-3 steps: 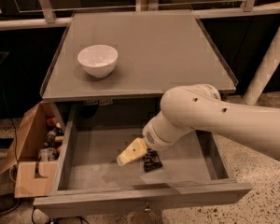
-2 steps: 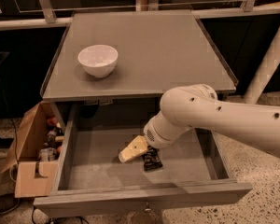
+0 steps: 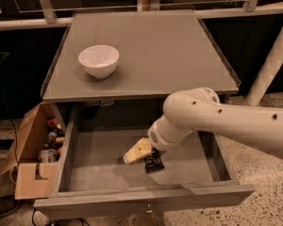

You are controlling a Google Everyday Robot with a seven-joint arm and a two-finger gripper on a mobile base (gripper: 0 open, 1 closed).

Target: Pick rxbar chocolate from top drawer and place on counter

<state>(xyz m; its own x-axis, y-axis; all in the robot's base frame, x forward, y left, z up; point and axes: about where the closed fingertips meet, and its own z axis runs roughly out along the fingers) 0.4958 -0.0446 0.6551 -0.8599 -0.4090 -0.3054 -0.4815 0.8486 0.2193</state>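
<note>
My end effector [image 3: 144,155] low inside top drawer [image 3: 98,167], right at rxbar chocolate [image 3: 154,164] on drawer floor (clenched or released: cannot tell). White bowl [image 3: 98,60] on counter [image 3: 170,46]; cardboard box [image 3: 28,140] beside drawer's left wall.

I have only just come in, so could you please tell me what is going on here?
The robot's arm reaches down into the open top drawer, with its claw right at the rxbar chocolate inside it. The bar is not yet on the counter, where a white bowl stands. A cardboard box sits left of the drawer.
</note>
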